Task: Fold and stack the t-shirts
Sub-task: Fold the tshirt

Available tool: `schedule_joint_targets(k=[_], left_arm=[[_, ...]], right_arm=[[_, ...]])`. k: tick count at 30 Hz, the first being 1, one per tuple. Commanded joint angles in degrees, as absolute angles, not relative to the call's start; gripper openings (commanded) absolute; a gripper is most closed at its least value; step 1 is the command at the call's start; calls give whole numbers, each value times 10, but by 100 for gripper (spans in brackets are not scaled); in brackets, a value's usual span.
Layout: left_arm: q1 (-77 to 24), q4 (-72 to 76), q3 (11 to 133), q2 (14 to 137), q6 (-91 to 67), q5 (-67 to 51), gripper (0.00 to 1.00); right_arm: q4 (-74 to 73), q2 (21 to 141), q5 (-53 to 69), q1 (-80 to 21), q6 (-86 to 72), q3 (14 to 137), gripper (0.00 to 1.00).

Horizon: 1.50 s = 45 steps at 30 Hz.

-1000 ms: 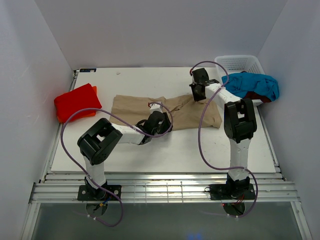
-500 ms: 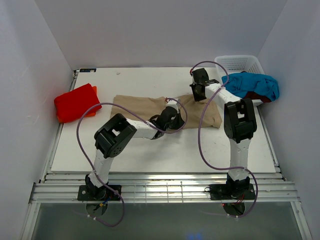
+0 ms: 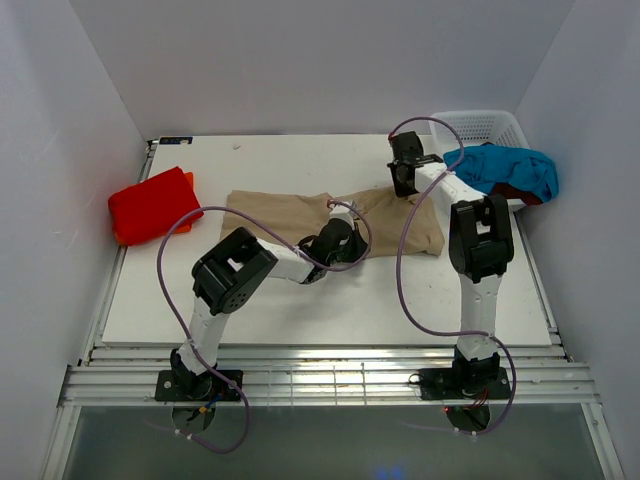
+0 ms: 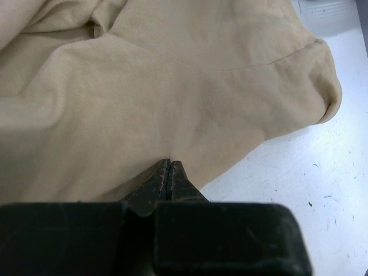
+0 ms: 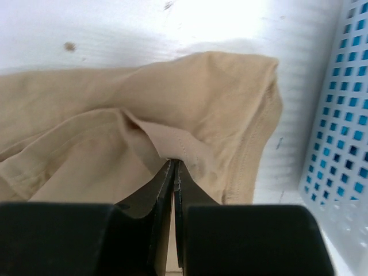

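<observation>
Left end effector [image 3: 337, 240], at centre frame, is pinched shut on the near edge of the tan soft-cloth t-shirt [image 3: 280, 212] spread across the white worktop [image 3: 280, 160]. Right end effector [image 3: 403, 182], further back, is clamped on that shirt's far fold. A folded bright red t-shirt [image 3: 150, 203] lies at left; upper right, a turquoise-blue t-shirt [image 3: 505, 168] drapes over a white plastic basket [image 3: 485, 125].

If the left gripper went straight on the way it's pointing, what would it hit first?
The tan t-shirt: the left gripper looks shut on its near edge, with more of that cloth ahead of the tips.
</observation>
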State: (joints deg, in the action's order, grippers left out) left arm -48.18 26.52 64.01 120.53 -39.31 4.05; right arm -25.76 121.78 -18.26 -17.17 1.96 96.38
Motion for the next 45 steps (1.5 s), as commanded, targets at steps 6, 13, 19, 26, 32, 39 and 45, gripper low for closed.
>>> schedule_joint_targets(k=[6, 13, 19, 26, 32, 39, 45], left_arm=[[-492, 219, 581, 1181, -412, 49, 0], [-500, 219, 576, 1193, -424, 47, 0], [-504, 220, 576, 1193, -425, 47, 0], [-507, 220, 574, 1192, -430, 46, 0], [-509, 219, 570, 1193, -431, 48, 0], [-508, 220, 568, 1193, -433, 49, 0], [-508, 220, 564, 1192, -437, 50, 0]], right_arm=[[-252, 1265, -277, -137, 43, 1087, 8], [-237, 1261, -244, -134, 60, 1134, 28], [-184, 1137, -51, -160, 43, 975, 34], [-219, 1181, 42, -176, 38, 991, 35], [-232, 1215, 76, -190, 30, 1005, 36], [-244, 1239, 74, -207, 27, 1005, 38], [-243, 1251, 66, -217, 27, 992, 38]])
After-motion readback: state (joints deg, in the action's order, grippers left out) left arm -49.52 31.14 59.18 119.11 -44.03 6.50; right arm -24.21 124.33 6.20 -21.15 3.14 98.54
